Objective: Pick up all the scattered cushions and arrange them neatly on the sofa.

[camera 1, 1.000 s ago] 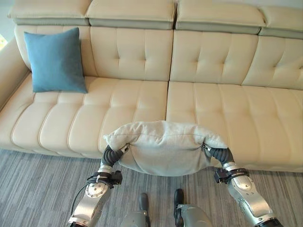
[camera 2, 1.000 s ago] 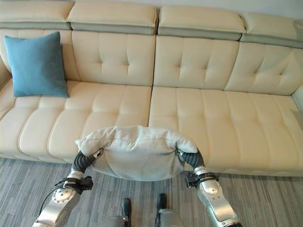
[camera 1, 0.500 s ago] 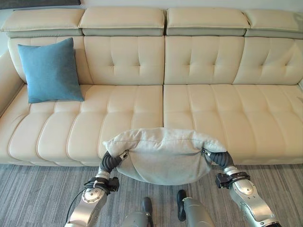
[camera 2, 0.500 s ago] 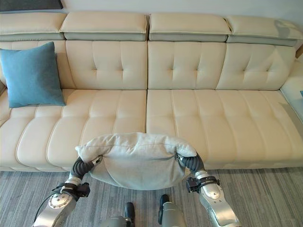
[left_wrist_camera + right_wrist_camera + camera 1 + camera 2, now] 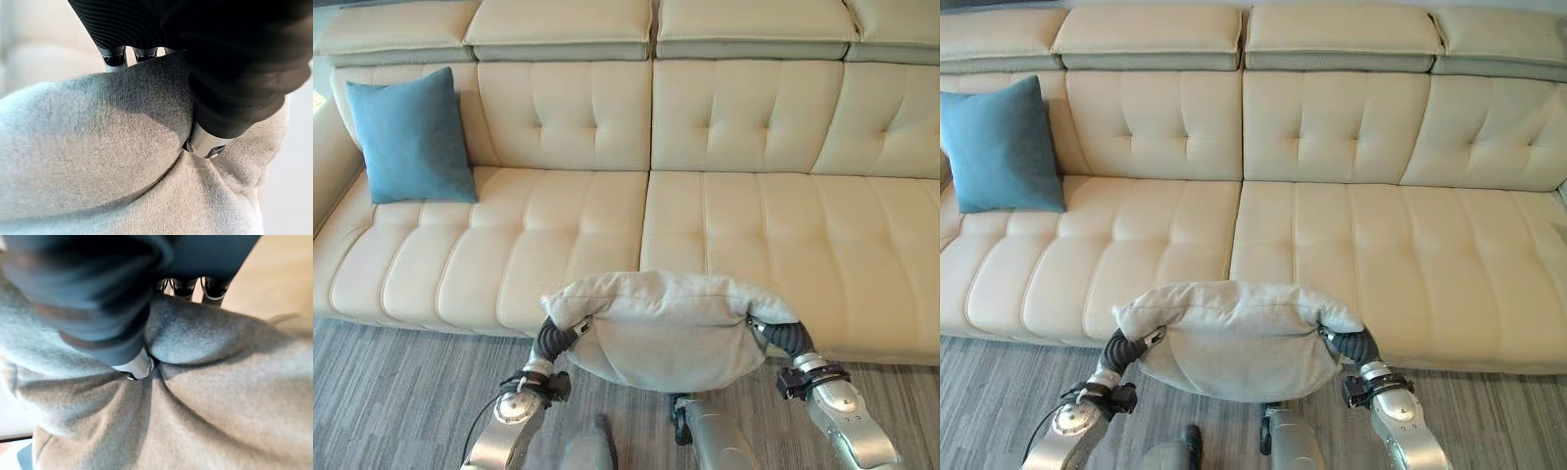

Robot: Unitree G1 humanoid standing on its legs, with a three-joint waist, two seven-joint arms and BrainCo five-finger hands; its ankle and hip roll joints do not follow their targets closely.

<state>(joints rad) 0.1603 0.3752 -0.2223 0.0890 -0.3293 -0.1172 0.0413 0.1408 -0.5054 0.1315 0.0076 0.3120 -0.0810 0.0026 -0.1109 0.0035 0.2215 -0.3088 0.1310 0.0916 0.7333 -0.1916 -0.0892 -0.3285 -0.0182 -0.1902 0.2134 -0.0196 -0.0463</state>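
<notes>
A light grey cushion (image 5: 671,328) hangs in the air in front of the sofa's front edge, near its middle seam. My left hand (image 5: 553,338) grips its left end and my right hand (image 5: 783,336) grips its right end. In the left wrist view the thumb (image 5: 205,142) digs into the grey fabric (image 5: 98,161) while the fingers (image 5: 115,58) wrap over the top. The right wrist view shows the same pinch, thumb (image 5: 137,367) against cushion (image 5: 220,396). A blue cushion (image 5: 411,137) leans upright against the backrest at the sofa's far left.
The cream leather sofa (image 5: 558,235) spans the whole width, with tufted backrests and headrests. Its left armrest (image 5: 333,157) rises beside the blue cushion. Grey striped carpet (image 5: 391,392) lies in front of the sofa.
The whole picture has shifted, so the camera has moved and the sofa looks a little closer. The grey cushion stays held between both hands as before.
</notes>
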